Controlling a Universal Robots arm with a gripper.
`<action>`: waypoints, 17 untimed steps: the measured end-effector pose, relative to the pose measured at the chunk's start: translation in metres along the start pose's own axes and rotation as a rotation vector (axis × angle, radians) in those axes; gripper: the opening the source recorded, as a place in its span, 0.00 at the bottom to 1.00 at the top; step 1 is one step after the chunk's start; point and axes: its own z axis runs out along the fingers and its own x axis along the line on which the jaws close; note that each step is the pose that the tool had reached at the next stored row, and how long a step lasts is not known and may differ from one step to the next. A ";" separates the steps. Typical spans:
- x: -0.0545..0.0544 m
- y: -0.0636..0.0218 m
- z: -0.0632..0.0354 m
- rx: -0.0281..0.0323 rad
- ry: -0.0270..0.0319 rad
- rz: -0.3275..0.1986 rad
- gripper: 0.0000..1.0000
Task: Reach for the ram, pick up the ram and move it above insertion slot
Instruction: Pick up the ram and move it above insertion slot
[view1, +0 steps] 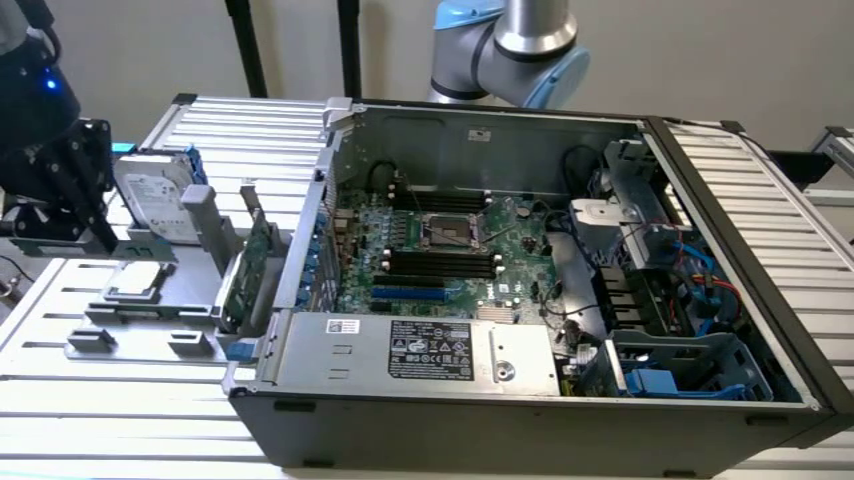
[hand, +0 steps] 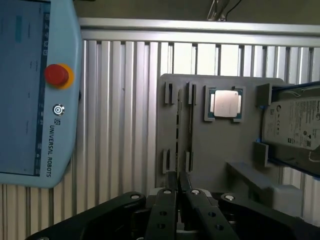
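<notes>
The gripper (hand: 178, 176), fingers closed on the ram, hovers above the gray tray (hand: 215, 145). The ram (hand: 191, 125) is held on edge there, lifted off the tray. The tray sits at the exterior view's left of the computer case (view1: 534, 420).

An open computer case (view1: 534, 430) lies on the slatted table (view1: 120, 420), its motherboard (view1: 441, 250) exposed and a labelled power supply (view1: 414, 352) along the near wall. At the exterior view's left, a grey fixture (view1: 147, 320) just beside the case holds a hard drive (view1: 154, 200), an upright green card (view1: 254, 265) and a small chip (view1: 138, 280). The dark gripper (view1: 67, 195) hangs by the fixture's outer edge, near the drive; the arm (view1: 514, 45) rises behind the case.
</notes>
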 end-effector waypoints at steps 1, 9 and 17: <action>0.000 -0.0024 -0.0034 -0.0001 -0.0016 -0.001 0.13; 0.000 -0.0217 -0.0279 0.0000 -0.0150 -0.006 0.13; 0.000 -0.0456 -0.0472 0.0005 -0.0401 -0.010 0.13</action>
